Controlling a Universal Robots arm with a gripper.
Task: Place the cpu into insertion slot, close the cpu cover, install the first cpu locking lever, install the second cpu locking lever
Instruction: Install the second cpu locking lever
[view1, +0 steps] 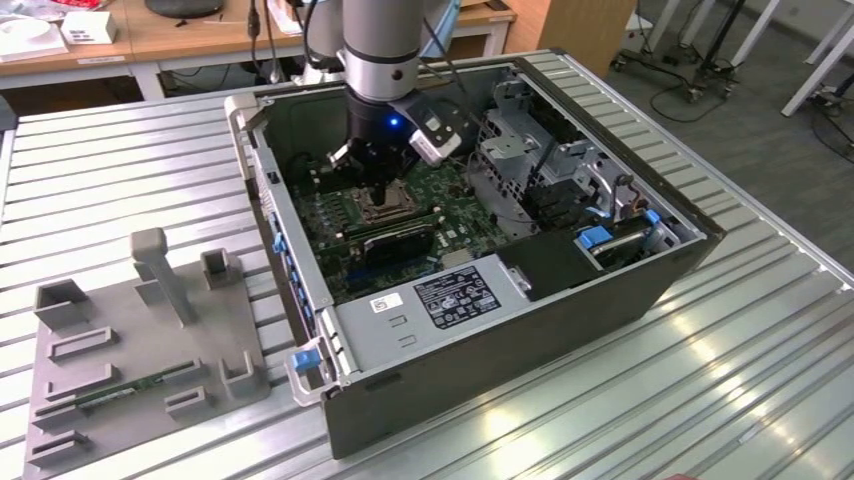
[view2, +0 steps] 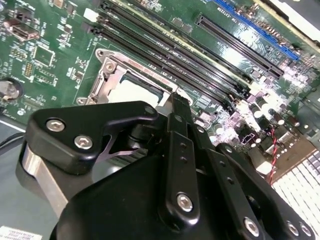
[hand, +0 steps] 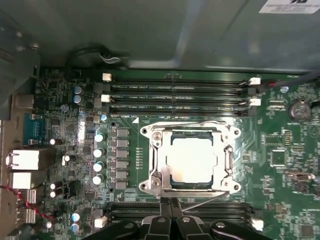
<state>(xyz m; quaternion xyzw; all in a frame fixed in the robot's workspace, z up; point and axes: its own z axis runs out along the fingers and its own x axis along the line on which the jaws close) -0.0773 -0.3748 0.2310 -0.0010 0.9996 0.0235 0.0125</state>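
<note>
Black gripper (hand: 172, 212) fingers look pressed together, we think, right beside the silver cover frame (hand: 191, 131). We see the shiny square cpu (hand: 194, 159) sitting inside its socket.

I can read no print. White labels sit on the power supply (view1: 447, 293) and case wall (hand: 289, 6), well apart from my fingers; lettering illegible.

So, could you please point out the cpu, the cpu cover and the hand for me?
cpu (hand: 192, 161), first wrist view, middle of its pale metal top.
cpu cover (hand: 158, 159), first wrist view, side bar of its silver frame.
hand (hand: 172, 202), first wrist view, between its fingertips.
</note>
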